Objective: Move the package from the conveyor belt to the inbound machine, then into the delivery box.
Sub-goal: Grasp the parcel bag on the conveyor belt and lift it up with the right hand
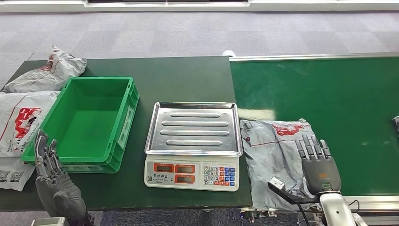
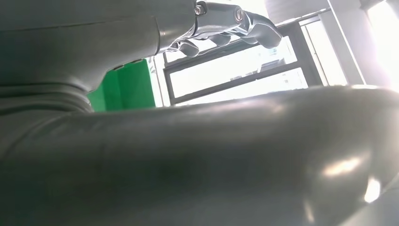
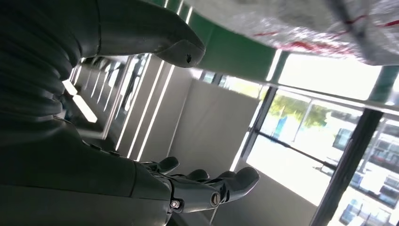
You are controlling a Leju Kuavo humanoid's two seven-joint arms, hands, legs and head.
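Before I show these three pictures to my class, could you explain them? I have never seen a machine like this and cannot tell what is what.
This is a humanoid robot sorting parcels. The wide picture comes from its head, looking down at a green table and, to the right, a green conveyor belt. The other two come from cameras at its wrists, so they look turned and show mostly its own grey hands. On the belt lies a grey package; the right hand hovers over its edge, fingers spread, holding nothing. The left hand is also free, near an empty green crate. Between them stands a weighing scale with a steel tray. More mail bags lie at far left.
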